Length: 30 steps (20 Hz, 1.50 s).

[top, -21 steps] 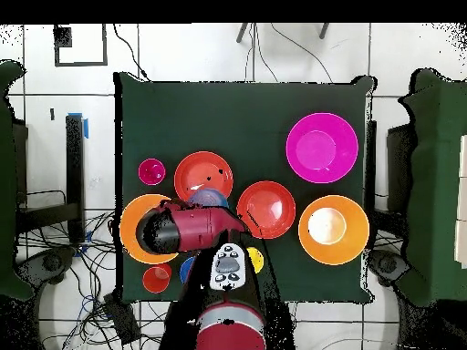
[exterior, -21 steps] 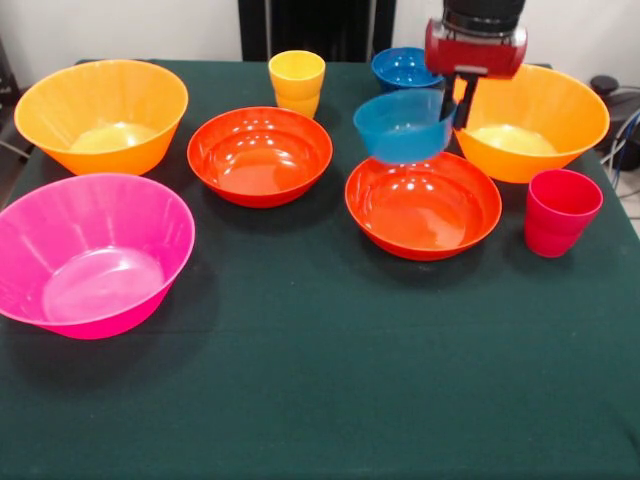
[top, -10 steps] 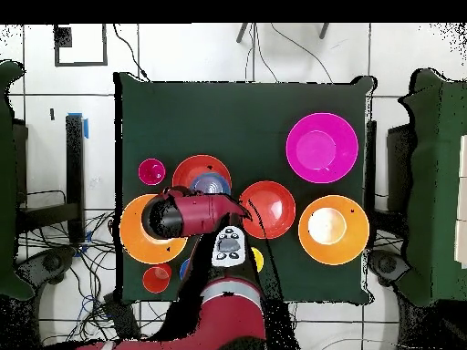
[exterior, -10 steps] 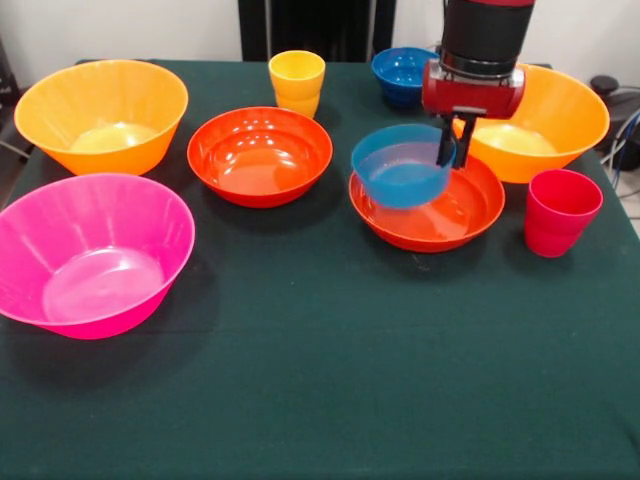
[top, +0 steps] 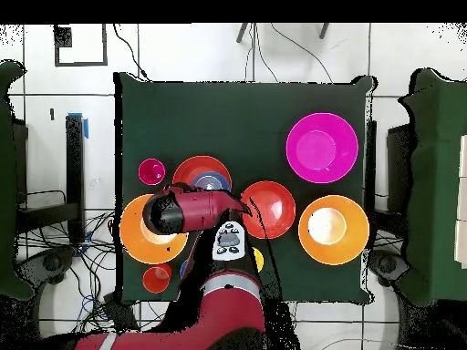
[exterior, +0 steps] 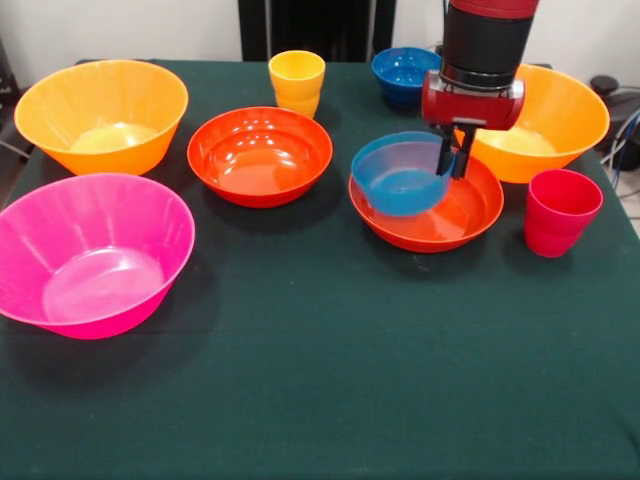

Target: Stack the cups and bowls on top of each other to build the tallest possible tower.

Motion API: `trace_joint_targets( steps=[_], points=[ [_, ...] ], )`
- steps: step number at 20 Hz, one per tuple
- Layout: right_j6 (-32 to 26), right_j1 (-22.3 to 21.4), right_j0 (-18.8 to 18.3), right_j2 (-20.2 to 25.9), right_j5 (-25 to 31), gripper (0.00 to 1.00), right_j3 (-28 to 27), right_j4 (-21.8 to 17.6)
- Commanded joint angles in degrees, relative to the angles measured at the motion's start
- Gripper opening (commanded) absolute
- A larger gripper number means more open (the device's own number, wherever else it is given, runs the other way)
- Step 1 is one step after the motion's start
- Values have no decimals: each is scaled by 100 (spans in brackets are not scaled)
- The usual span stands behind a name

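gripper [exterior: 451,163] clamped on small blue bowl [exterior: 400,175] rim | bowl tilted, low inside red-orange bowl [exterior: 470,215] | contact unclear

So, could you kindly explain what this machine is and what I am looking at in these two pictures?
It is a robot arm with a gripper, a two-fingered clamp, working at a green table. One picture looks across the table; the other looks straight down. The gripper pinches the rim of a small blue bowl, holding it tilted in a red-orange bowl. Around lie another red-orange bowl, two large orange bowls, a pink bowl, a second blue bowl, a yellow cup and a red cup.
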Motion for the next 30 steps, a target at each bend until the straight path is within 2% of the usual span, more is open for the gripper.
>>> trace_joint_targets(
  steps=[1,8,9,14,24,30],
  points=[
    [612,110,-6,320,-103,0,-363,79],
    [642,65,-16,331,60,0,-360,157],
    [676,56,-28,355,102,100,-320,201],
    [635,31,114,189,80,100,-507,145],
    [629,0,41,283,104,100,-410,179],
    [504,-351,-90,424,370,100,-180,177]
  ],
)
